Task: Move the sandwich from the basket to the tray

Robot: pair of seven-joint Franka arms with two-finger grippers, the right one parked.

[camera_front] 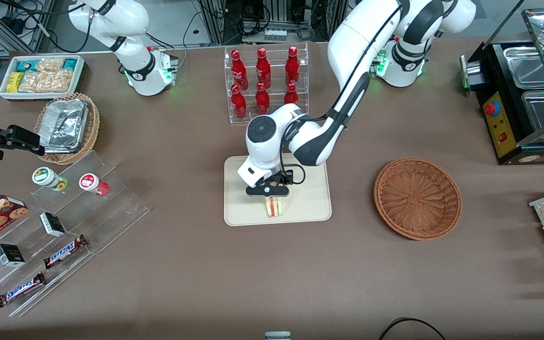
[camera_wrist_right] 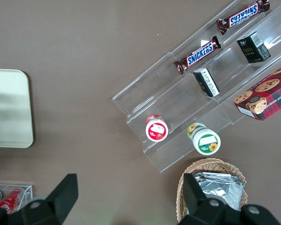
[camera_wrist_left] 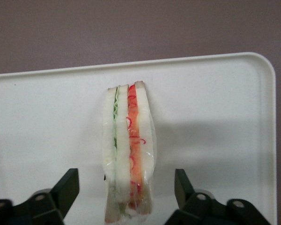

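Note:
The sandwich [camera_front: 275, 207] stands on its edge on the cream tray [camera_front: 310, 208], in the part of the tray nearest the front camera. In the left wrist view the sandwich [camera_wrist_left: 129, 150] shows white bread with green and red-orange layers, wrapped in clear film, on the tray [camera_wrist_left: 215, 122]. My left gripper [camera_front: 269, 191] hangs just above it. It is open [camera_wrist_left: 127, 190], with one finger [camera_wrist_left: 68, 187] on each side of the sandwich and a clear gap to both. The reddish-brown wicker basket [camera_front: 417, 197] lies empty toward the working arm's end of the table.
A clear rack of red bottles [camera_front: 265, 80] stands farther from the front camera than the tray. Toward the parked arm's end are a tan basket of foil containers [camera_front: 66, 126], a white bin of snacks [camera_front: 41, 75] and acrylic steps with snacks [camera_front: 59, 236]. A black food warmer [camera_front: 522, 94] stands past the basket.

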